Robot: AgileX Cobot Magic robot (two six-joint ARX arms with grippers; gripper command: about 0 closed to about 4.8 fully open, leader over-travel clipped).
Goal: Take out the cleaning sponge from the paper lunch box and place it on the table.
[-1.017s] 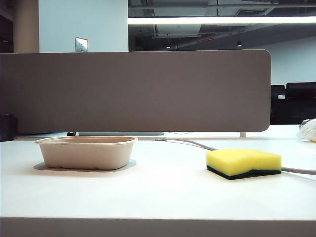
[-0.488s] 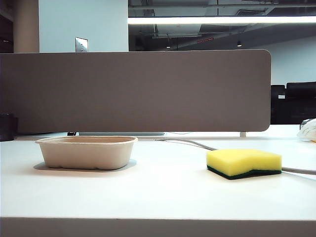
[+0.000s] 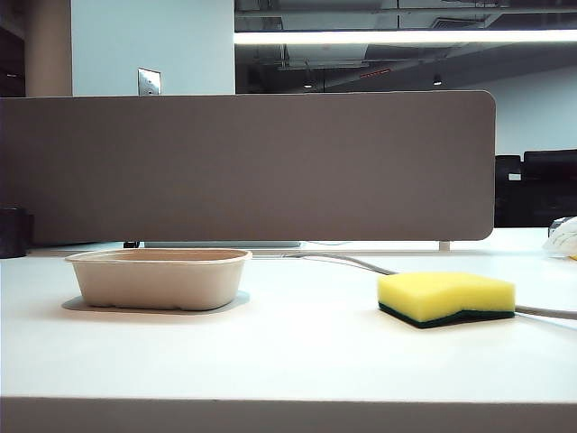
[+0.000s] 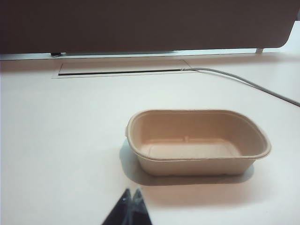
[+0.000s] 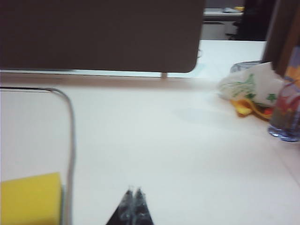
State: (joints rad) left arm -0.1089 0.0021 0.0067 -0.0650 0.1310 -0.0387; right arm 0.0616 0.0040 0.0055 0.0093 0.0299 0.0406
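The yellow cleaning sponge (image 3: 446, 299), dark green layer underneath, lies flat on the white table (image 3: 297, 361) right of centre; a corner of the sponge (image 5: 30, 199) shows in the right wrist view. The beige paper lunch box (image 3: 159, 278) stands on the left with nothing in it; its bare inside (image 4: 197, 140) shows in the left wrist view. My left gripper (image 4: 131, 192) is shut with nothing held, short of the box. My right gripper (image 5: 133, 190) is shut with nothing held, over bare table beside the sponge. Neither gripper shows in the exterior view.
A grey-brown divider panel (image 3: 248, 167) runs across the back of the table. A grey cable (image 3: 361, 263) trails past the sponge. A crumpled bag (image 5: 248, 89) and a glass (image 5: 285, 112) stand at the far right. A dark cup (image 3: 13, 233) sits at the far left.
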